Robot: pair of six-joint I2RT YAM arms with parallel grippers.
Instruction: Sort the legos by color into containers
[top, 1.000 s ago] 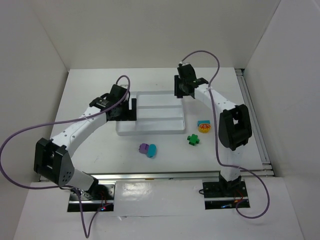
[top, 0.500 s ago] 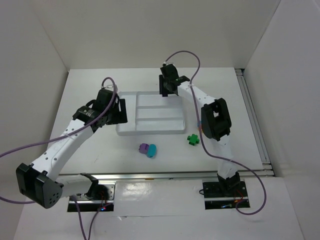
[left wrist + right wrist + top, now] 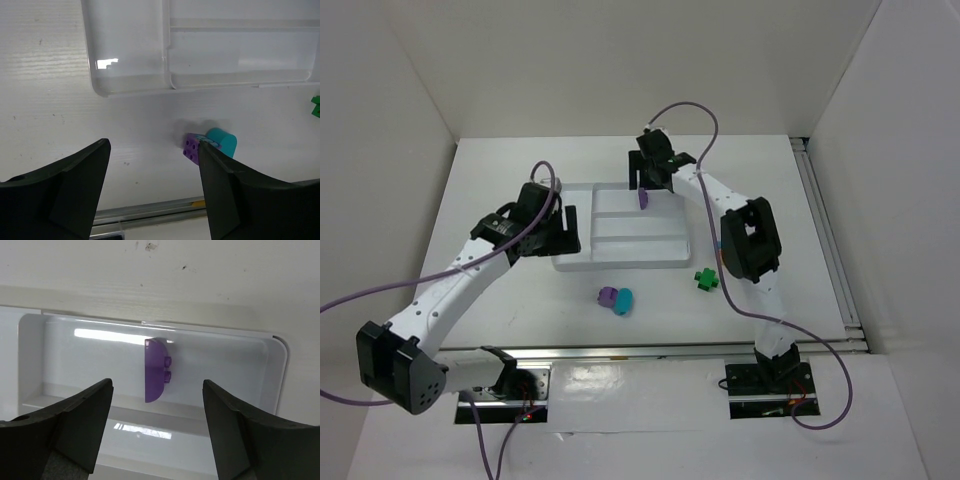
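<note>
Nearest the arm bases, a purple lego point(image 3: 607, 296) and a cyan lego point(image 3: 624, 301) sit touching on the table, just short of the white tray point(image 3: 620, 263), with a green lego point(image 3: 706, 279) off to their right. The left gripper point(image 3: 152, 145) hangs by the tray's left end, jaws apart and empty. The pair lies basewards and to its right, so I'd judge this arm the nearer. Over the far compartment the right gripper point(image 3: 157, 385) is spread wide above a translucent purple piece point(image 3: 156, 370), which lies inside with its long axis across the compartment, touching neither finger.
</note>
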